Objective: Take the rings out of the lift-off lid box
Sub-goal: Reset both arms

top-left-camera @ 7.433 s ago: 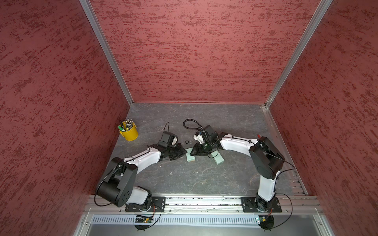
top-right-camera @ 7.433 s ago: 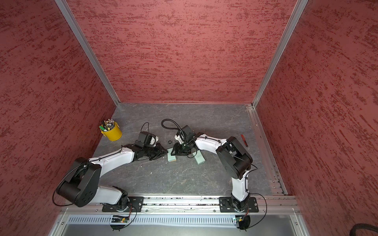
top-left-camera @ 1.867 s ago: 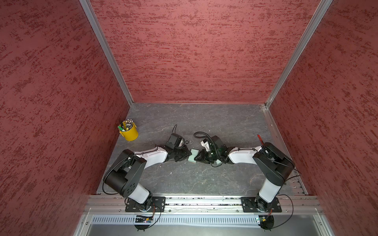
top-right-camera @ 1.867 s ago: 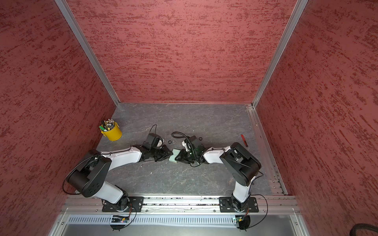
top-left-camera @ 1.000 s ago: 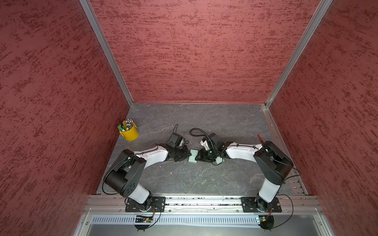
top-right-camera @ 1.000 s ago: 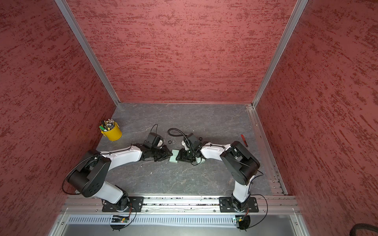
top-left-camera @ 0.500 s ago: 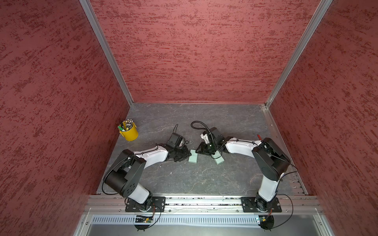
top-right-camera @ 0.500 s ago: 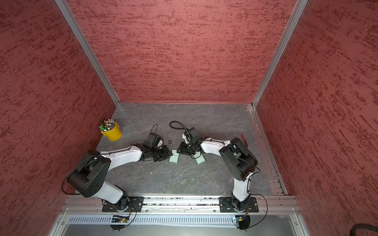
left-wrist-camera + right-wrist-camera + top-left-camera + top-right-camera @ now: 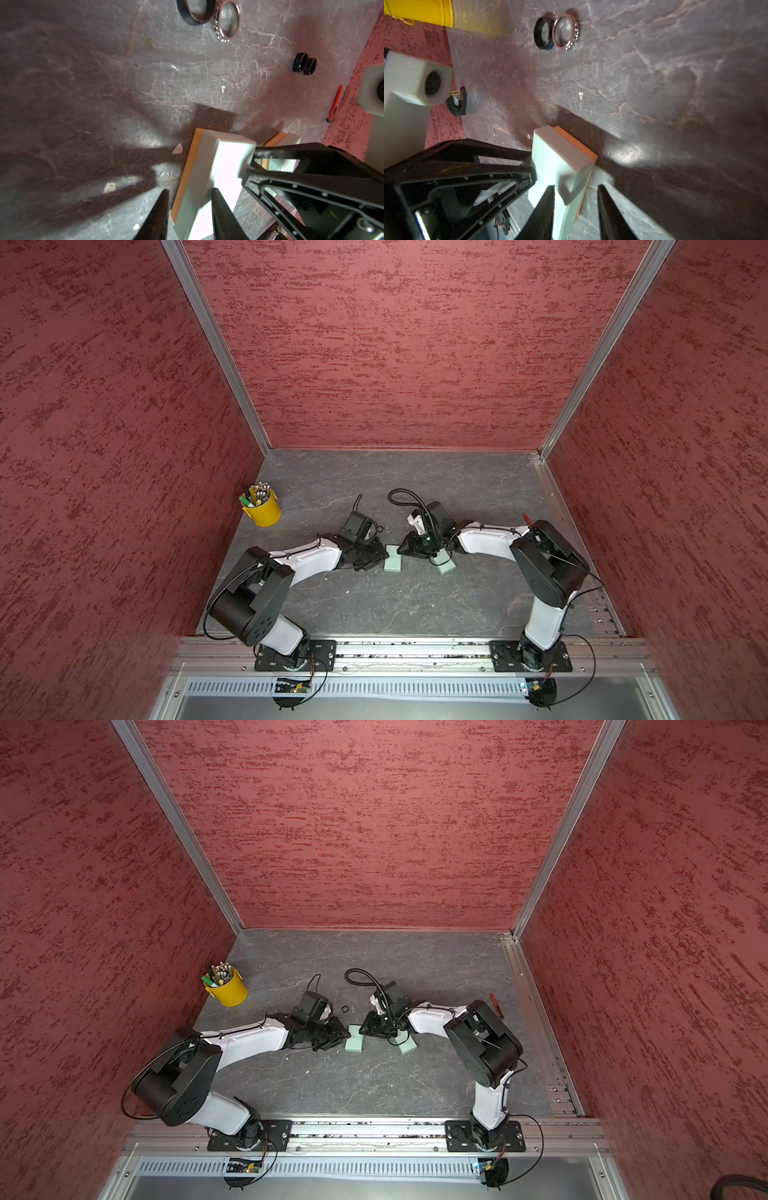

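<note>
**Robot arms meet over mint-green box as rings lie out on the table**

Both arms of a tabletop robot converge on a mint-green box (image 9: 393, 565) at the centre of the frame in both top views. The left gripper (image 9: 382, 558) reaches in from the left and the right gripper (image 9: 402, 551) from the right, their tips at opposite sides of the box.

In the left wrist view, the left gripper's fingers (image 9: 221, 216) stand apart astride one edge of the box. One lies over its pale top and the other sits outside its orange-edged base, with a thin strip of table showing beside it. The right wrist view shows much the same: the right gripper's fingers (image 9: 544, 216) are spread astride a corner of the box. Neither view shows a firm pinch.

The rings are on the grey table (image 9: 374, 605), not in the box. In a top view, a black ring (image 9: 345, 1008) and a pale studded ring (image 9: 352, 1007) lie touching each other, just above the box in the frame and clear of it. The left wrist view picks out two more black rings (image 9: 296, 63), touching one another, well apart from the box and near a red tool (image 9: 334, 104).

A second mint-green piece (image 9: 445, 568) lies just right of the box, partly under the right arm. A yellow bucket of pens (image 9: 264, 510) stands at the table's left side, well apart from the grippers.
</note>
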Robot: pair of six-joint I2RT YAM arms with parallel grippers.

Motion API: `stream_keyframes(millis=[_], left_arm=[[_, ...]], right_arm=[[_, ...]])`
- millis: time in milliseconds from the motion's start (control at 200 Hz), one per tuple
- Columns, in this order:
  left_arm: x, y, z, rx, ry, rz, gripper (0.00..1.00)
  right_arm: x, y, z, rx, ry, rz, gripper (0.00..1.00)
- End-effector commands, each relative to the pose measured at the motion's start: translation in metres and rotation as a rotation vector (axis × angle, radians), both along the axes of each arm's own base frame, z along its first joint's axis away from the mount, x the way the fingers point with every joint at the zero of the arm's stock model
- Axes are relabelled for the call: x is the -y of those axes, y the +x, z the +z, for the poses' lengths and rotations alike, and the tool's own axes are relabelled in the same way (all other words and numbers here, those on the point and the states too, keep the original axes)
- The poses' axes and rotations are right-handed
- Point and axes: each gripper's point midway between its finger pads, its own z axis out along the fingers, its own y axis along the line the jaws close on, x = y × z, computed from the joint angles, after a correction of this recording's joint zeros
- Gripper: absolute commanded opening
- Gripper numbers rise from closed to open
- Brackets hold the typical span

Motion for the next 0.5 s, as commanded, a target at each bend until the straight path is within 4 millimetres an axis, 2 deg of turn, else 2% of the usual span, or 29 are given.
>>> stream_keyframes(millis=[0, 105, 150, 255, 326, 406, 446, 456, 496], left_arm=[[-0.004, 0.004, 0.014, 0.019, 0.003, 0.003, 0.49], [-0.009, 0.006, 0.029, 0.036, 0.007, -0.006, 0.64], [-0.011, 0.009, 0.038, 0.053, 0.002, -0.011, 0.68], [-0.023, 0.02, 0.061, 0.1, -0.003, -0.01, 0.76], [-0.036, 0.033, 0.076, 0.135, 0.006, 0.005, 0.81], [-0.055, 0.052, 0.092, 0.195, 0.054, 0.013, 0.93], [-0.067, 0.061, 0.096, 0.215, 0.091, 0.029, 0.96], [-0.07, 0.064, 0.096, 0.22, 0.097, 0.032, 0.96], [-0.081, 0.074, 0.1, 0.244, 0.119, 0.048, 1.0]], right_arm=[[-0.012, 0.015, 0.046, 0.113, 0.047, 0.028, 0.44], [-0.014, 0.028, 0.073, 0.198, 0.034, 0.037, 0.47], [-0.014, 0.035, 0.085, 0.248, 0.02, 0.035, 0.48], [-0.004, 0.054, 0.113, 0.375, -0.054, 0.007, 0.58], [0.01, 0.068, 0.134, 0.489, -0.123, -0.033, 0.68], [0.032, 0.083, 0.157, 0.627, -0.222, -0.087, 0.78], [0.046, 0.09, 0.166, 0.693, -0.28, -0.121, 0.83], [0.05, 0.092, 0.169, 0.708, -0.295, -0.133, 0.88], [0.066, 0.099, 0.177, 0.768, -0.36, -0.177, 0.97]])
